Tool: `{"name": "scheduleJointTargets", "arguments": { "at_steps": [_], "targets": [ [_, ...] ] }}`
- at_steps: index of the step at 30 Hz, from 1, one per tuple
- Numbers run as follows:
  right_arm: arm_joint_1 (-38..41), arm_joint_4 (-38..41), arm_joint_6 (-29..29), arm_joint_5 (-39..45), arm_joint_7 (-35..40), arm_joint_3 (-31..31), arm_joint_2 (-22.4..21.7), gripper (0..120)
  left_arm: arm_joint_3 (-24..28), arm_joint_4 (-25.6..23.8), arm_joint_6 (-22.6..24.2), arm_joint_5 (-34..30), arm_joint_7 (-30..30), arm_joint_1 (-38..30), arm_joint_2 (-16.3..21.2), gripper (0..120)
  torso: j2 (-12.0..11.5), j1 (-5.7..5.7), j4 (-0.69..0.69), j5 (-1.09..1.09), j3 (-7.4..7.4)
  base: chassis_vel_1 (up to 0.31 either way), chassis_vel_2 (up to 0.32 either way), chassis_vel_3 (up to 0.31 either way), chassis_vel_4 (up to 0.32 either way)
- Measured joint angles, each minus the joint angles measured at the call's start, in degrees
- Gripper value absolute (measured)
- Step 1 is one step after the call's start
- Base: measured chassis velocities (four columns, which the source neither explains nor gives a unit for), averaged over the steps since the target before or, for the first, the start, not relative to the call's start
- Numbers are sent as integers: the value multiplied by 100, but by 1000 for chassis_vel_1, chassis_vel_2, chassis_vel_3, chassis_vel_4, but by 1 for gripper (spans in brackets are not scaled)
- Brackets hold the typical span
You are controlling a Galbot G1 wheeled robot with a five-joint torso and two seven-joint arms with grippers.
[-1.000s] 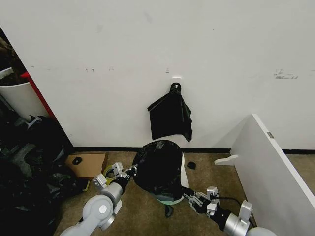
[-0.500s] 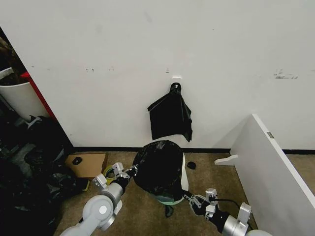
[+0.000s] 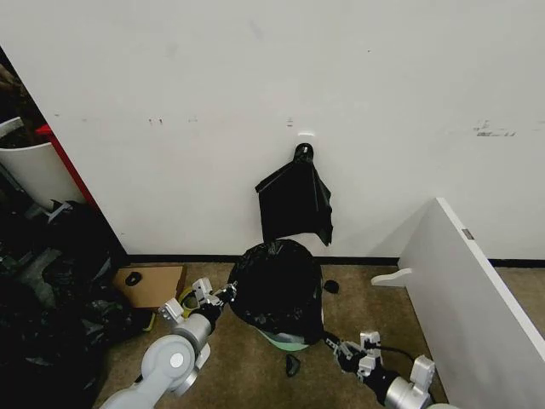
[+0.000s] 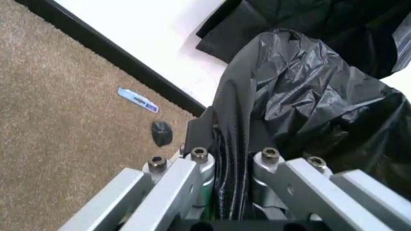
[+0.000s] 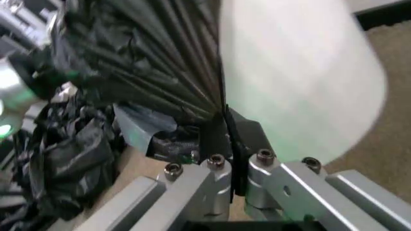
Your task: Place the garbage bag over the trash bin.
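The garbage bag (image 3: 277, 290) is draped over the trash bin (image 3: 289, 341), whose green base pokes out below the hem. The left claw (image 3: 223, 296) is pressed together on a gathered fold of film at the bag's side, just ahead of its fingertips. The right claw (image 3: 334, 344) pinches the hem low on the other side; in its wrist view the bin's pale wall (image 5: 301, 82) sits bare right next to the pinch. To do this step well, I'd pull both edges down evenly and slowly, keeping the film taut without tearing, and stop once the hem reaches the base
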Motion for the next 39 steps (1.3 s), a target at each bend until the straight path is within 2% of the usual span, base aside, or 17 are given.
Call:
{"name": "scheduleJointTargets", "arguments": {
  "at_steps": [5,8,11,12,17,18,19,20,22,23,29,39],
  "targets": [
    [12,41,79,-220,-115,-74,4,0,3,42,-7,2,-51,-23,-29,5,0,0,0,0,0,0,0,0,0],
    [75,0,177,-276,-9,-91,20,10,6,71,-19,10,-154,-53,-50,5,0,0,1,0,0,0,0,0,0],
    [91,-48,262,-361,247,-40,60,25,7,80,-37,25,-346,-109,-54,5,0,0,0,0,0,0,0,0,0],
    [91,-48,262,-361,247,-40,60,25,7,80,-37,25,-346,-109,-54,5,0,0,0,0,0,0,0,0,0],
    [105,-92,265,-176,661,189,179,41,35,103,-23,97,-671,-230,-52,5,0,0,0,0,0,0,0,0,0],
    [123,-99,226,-88,873,273,240,47,76,138,-11,220,-821,-278,-72,5,0,0,0,0,0,0,0,0,0],
    [149,-128,91,-224,1269,535,403,60,209,288,104,725,-1149,-372,-181,5,0,0,0,0,1,0,0,0,0],
    [135,-108,84,-289,1341,607,459,65,255,334,133,849,-1209,-399,-226,5,0,0,1,1,0,0,0,0,0],
    [96,22,70,-307,1481,752,560,73,329,438,134,1078,-1235,-467,-320,5,0,0,0,-1,0,0,0,0,0],
    [96,22,70,-307,1481,752,560,73,329,438,134,1078,-1235,-467,-320,5,0,0,0,-1,0,0,0,0,0],
    [-64,349,77,-269,1574,966,674,96,427,763,-6,1239,-1173,-788,-519,5,0,0,0,0,0,0,0,0,0],
    [-239,465,101,-303,1539,972,759,100,507,1372,-130,1421,-1049,-1138,-725,5,0,0,1,1,1,0,0,0,0]
  ]
}}
